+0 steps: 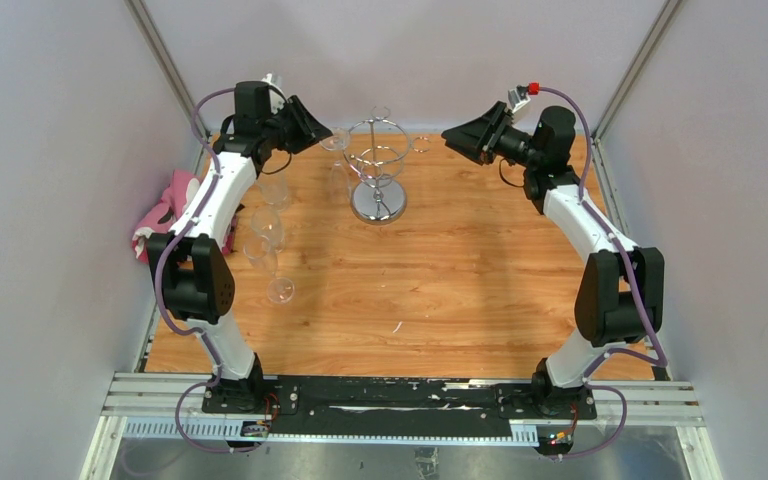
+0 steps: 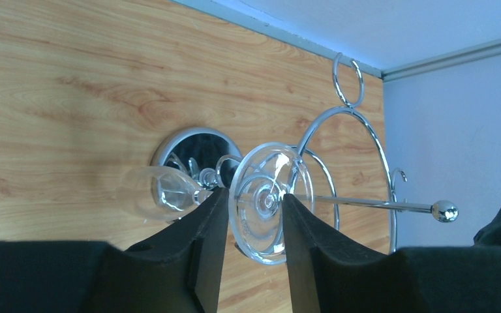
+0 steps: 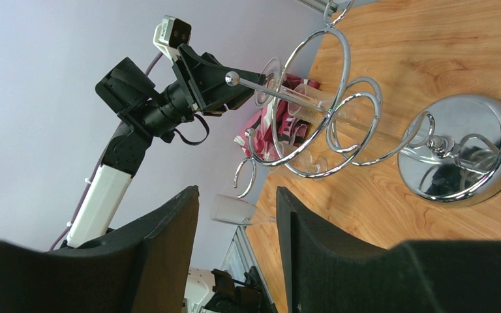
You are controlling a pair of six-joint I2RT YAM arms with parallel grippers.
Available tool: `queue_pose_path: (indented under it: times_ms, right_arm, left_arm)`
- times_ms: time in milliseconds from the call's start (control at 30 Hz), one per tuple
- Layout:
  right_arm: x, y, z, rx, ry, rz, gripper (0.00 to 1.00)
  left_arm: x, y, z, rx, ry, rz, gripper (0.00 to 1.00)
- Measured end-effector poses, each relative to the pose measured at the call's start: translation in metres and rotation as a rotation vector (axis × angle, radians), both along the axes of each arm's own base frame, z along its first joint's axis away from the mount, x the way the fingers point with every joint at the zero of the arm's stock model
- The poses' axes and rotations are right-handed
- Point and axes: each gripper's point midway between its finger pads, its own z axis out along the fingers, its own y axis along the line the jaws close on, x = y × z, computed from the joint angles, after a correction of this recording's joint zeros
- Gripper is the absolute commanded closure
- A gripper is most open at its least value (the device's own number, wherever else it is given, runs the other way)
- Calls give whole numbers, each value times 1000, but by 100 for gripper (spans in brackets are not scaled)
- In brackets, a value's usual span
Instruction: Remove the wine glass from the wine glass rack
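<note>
Hanging bowl-down on the left side of the wine glass rack [image 1: 378, 203], stem parallel to the post [image 2: 365, 203], the wine glass [image 2: 264, 225] has its foot between the parted fingers [image 2: 196, 248] of the left gripper [image 2: 254, 193] — pinched or not, I cannot tell — while the right gripper [image 3: 236, 190] gapes empty, farther off.

No text, label, brand or number can be read in any of the views. The only possible marking is a small coloured patch [image 1: 255, 430] at the left end of the black mounting plate [image 1: 390, 395]. It lies well apart from the wine glass rack [image 1: 377, 165], on the near side, and its print is too small to make out.
</note>
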Motion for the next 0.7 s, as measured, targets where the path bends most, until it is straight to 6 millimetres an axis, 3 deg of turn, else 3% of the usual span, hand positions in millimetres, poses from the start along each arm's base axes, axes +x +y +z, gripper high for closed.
queue_pose_path:
  times_ms: [467,700]
  right_arm:
    - [1,1,3,27,-2,2,55]
    - [1,1,3,36,3,3,56]
  left_arm:
    - [-5,-3,-1,-24,2,-17,67]
    - [-23,-8,-12,-54,33,-42,67]
